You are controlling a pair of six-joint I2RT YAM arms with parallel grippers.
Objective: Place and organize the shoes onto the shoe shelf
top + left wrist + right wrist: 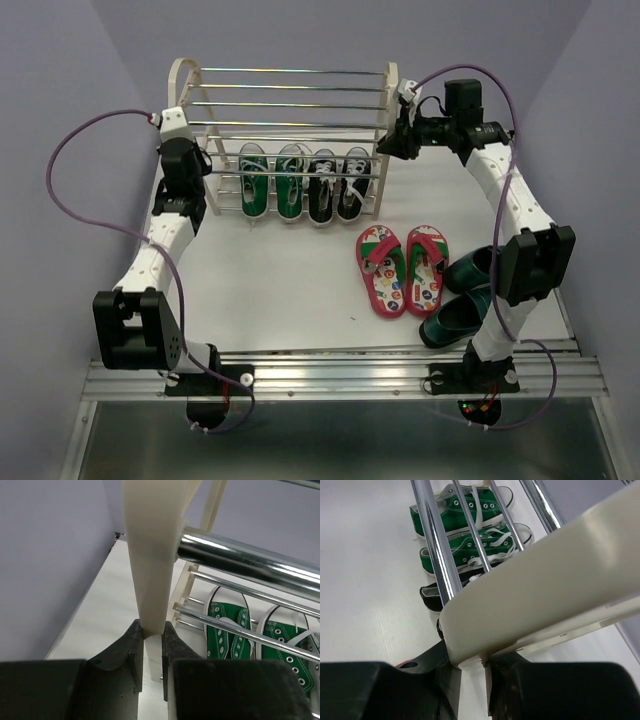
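The shoe shelf (290,100) stands at the back of the table, with cream side frames and chrome bars. The green sneakers (272,182) and black sneakers (336,185) sit on its lowest bars. The flip-flops (400,268) lie on the table in front, and the dark teal loafers (462,297) lie to their right, partly hidden by the right arm. My left gripper (197,162) is shut on the shelf's left side frame (150,560). My right gripper (390,145) is shut on the right side frame (545,595). The green sneakers also show in both wrist views (227,630) (460,515).
Purple walls close in the table on the left, back and right. The table's white surface (270,290) lies in front of the shelf. A metal rail (340,375) runs along the near edge at the arm bases.
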